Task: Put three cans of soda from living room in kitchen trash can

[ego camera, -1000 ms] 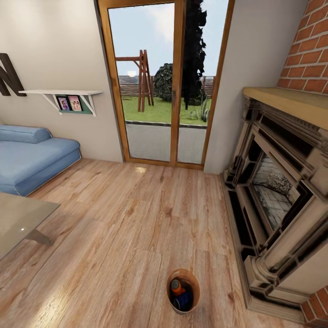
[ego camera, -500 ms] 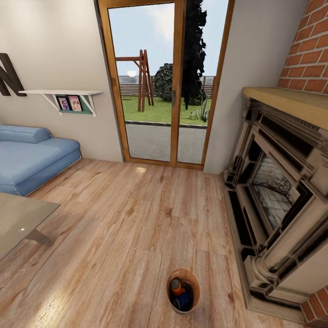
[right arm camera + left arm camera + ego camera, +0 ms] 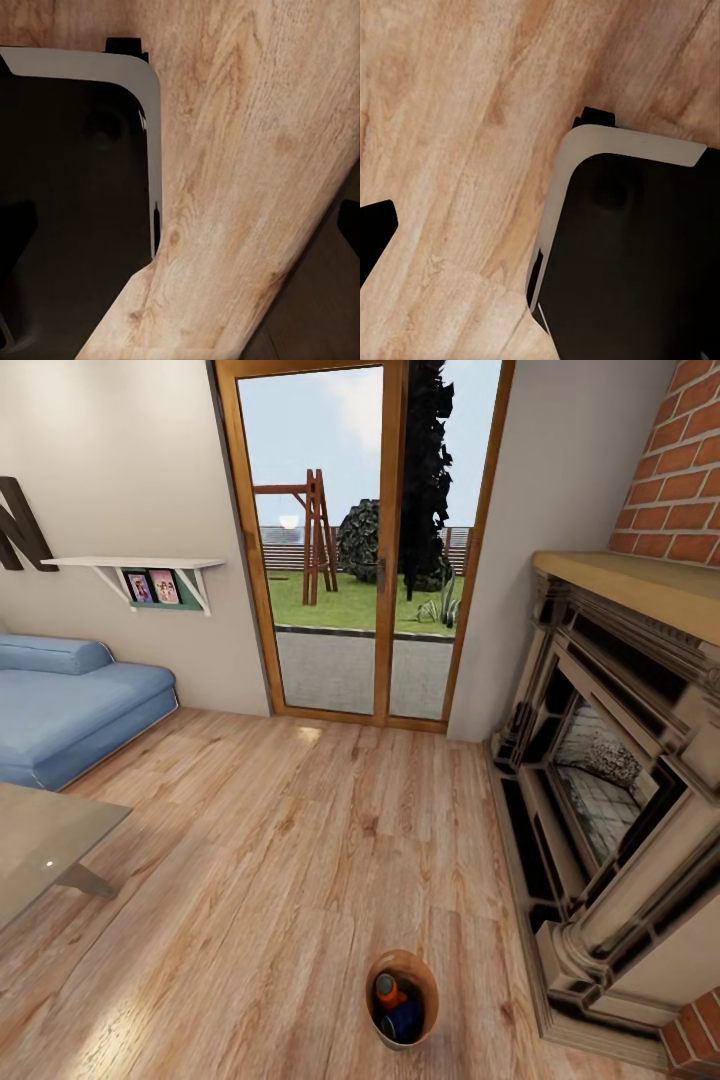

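Claws: spread or pressed together, cannot tell for either; wrist views look down on plank floor point(image 3: 457, 150) and dark robot base point(image 3: 637, 255). Bin point(image 3: 425, 970) stands on floor just beside fireplace point(image 3: 610, 790). Inside bin: orange can point(image 3: 387, 991), dark blue can point(image 3: 403, 1021). Sofa point(image 3: 70, 710) far left, glass doors point(image 3: 360, 540) beyond.

Floor point(image 3: 300, 840): light wood planks.
Sofa point(image 3: 70, 710): blue, at 9 o'clock.
Glass doors point(image 3: 360, 540): wood-framed, at 12 o'clock.
Fireplace point(image 3: 610, 780): brick-topped, at 3 o'clock.
Wall shelf point(image 3: 140, 565): white, above the sofa.
Glass desk point(image 3: 45, 840): at 8 o'clock.
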Tool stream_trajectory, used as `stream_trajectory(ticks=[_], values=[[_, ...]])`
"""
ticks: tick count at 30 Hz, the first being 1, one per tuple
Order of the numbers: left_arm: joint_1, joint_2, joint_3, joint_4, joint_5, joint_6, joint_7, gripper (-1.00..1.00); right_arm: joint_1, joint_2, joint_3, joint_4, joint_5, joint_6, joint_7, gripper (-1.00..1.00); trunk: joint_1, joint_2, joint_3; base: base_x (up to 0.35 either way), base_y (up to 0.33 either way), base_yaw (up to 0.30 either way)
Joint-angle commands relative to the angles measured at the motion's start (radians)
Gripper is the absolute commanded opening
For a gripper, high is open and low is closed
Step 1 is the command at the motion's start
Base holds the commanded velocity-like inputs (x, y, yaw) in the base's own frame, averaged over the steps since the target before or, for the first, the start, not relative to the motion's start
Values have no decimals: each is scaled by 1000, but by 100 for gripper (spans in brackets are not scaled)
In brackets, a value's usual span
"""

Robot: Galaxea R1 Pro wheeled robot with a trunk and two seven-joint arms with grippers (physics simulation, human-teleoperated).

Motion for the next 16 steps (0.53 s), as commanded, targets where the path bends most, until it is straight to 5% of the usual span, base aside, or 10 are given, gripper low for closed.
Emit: stream_trajectory(ticks=[1,16], values=[[0,0,0,0,0,0,0,100,0,0,0,0,0,0,0,100,0,0,0,0,0,0],[0,0,0,0,0,0,0,100,0,0,0,0,0,0,0,100,0,0,0,0,0,0]])
